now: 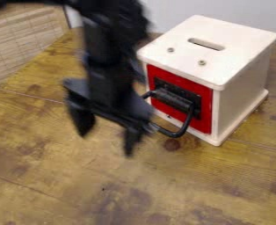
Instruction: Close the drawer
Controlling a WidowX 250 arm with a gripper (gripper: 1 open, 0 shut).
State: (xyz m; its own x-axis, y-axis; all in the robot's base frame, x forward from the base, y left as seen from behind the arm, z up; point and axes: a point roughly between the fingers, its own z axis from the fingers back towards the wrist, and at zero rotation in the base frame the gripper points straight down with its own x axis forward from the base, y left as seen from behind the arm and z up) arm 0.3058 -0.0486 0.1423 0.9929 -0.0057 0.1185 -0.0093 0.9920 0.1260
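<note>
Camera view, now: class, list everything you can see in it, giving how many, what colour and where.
Casing: one, cream-white with a slotted top, right of centre towards the back
Drawer front: one, red, in the casing's front, looks closed
Handle: one, black loop, sticking out from the drawer front
Screws: two seen, metallic, on the casing's top
Table: one, brown wood, under everything
Slatted mat or panel: one, beige, back left
Wall or backdrop: one, pale, behind the casing
Robot arm: one, dark and blurred, coming in from the upper left
Fingers: two seen, dark and blurred, pointing down over the table, apart
</note>
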